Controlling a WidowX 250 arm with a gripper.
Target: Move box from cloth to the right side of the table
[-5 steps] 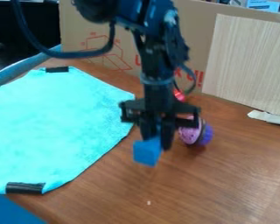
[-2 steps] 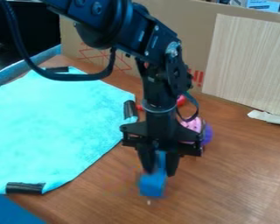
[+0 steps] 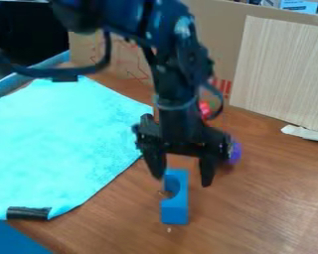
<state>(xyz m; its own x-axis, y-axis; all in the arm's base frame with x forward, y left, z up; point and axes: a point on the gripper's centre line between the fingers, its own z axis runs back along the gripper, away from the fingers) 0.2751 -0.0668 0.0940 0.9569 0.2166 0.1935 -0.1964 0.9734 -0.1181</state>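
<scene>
While the camera view holds on the table (image 3: pixel 268 198), here's the big change: the gripper (image 3: pixel 182 179) has let go! A moment ago its fingers were pinched together around the upper end of the blue block with the rounded notch (image 3: pixel 174 213); now they stand spread, one to each side of that end, and nothing is clamped between them. The claw is open, and it has backed up a touch from where it was at the release.

And the block? It was carried down and away from the turquoise cloth (image 3: pixel 62 144) over these frames, and now it sits on the bare wood to the right of the cloth, well off the edge, notch facing the cloth. That looks like the drop-off made, so the task seems all but done, though the block is nearer the cloth than the table's far right, and a strict judge might want it further over.

Beyond it, also to the right of the cloth, there's a purple toy (image 3: pixel 235 153) partly behind the gripper and a red object (image 3: pixel 204 109) by the arm. Next up, I'd call a straight lift, fingers kept wide; a sideways brush could tip or drag the block.
</scene>
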